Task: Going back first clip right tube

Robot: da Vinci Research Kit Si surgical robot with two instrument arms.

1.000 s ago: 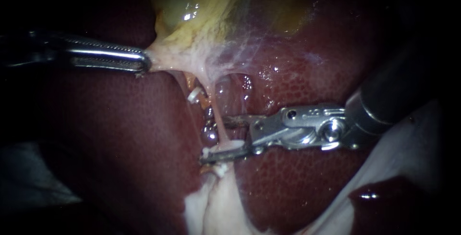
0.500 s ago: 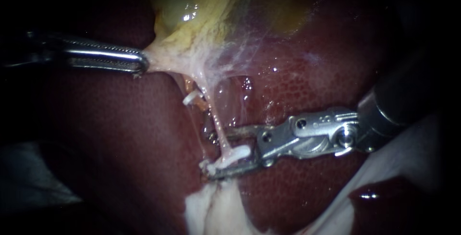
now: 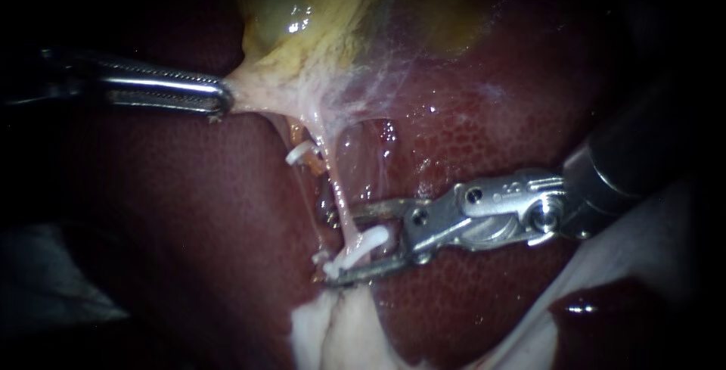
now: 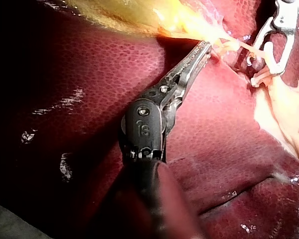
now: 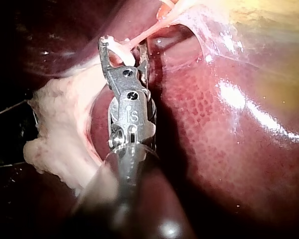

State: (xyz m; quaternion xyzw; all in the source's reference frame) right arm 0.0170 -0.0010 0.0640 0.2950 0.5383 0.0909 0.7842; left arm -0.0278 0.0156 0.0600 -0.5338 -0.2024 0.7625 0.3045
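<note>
Noted left instrument (image 3: 225, 100) claw clamped on pale tissue at gallbladder (image 3: 302, 29) neck, shaft lost in shadow, right instrument (image 3: 340, 241) claw wide astride right tube (image 3: 339, 188) with white clip (image 3: 368, 246) across it, tube's lower end buried in fat (image 3: 340, 332), second clip (image 3: 300, 154) half hidden.

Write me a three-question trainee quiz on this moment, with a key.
1. True or false: the left instrument's end effector is shut on pale tissue at the gallbladder's lower edge.
2. The white clip nearest the right instrument's end effector sits on: A) the liver B) the right tube C) the left instrument's shaft.
3. Fill in: the right instrument's jaws stand ____, one on each side of that tube.
Key: 1 true; 2 B; 3 open.
</note>
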